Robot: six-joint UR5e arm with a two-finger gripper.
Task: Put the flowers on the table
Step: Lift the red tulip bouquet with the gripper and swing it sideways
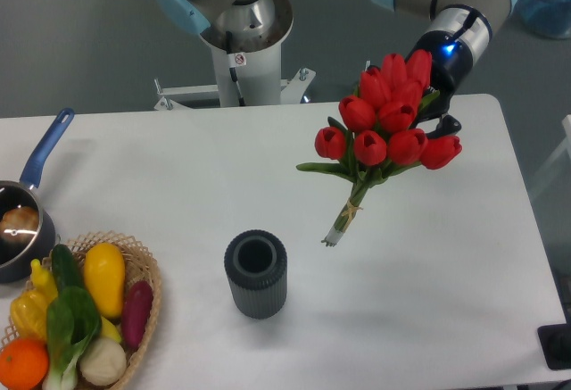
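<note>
**Tulips held above the table**

The two-finger gripper (434,112) is clamped on the bunch of red tulips with twine-tied green stems (384,136), tilted above the large white table (178,176). Releasing here risks a tumble toward the ribbed dark grey cylindrical vase (256,274).

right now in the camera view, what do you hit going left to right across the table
saucepan → basket of produce → dark ribbed vase → flowers, held up above the table → gripper, mostly hidden behind the blooms
</note>
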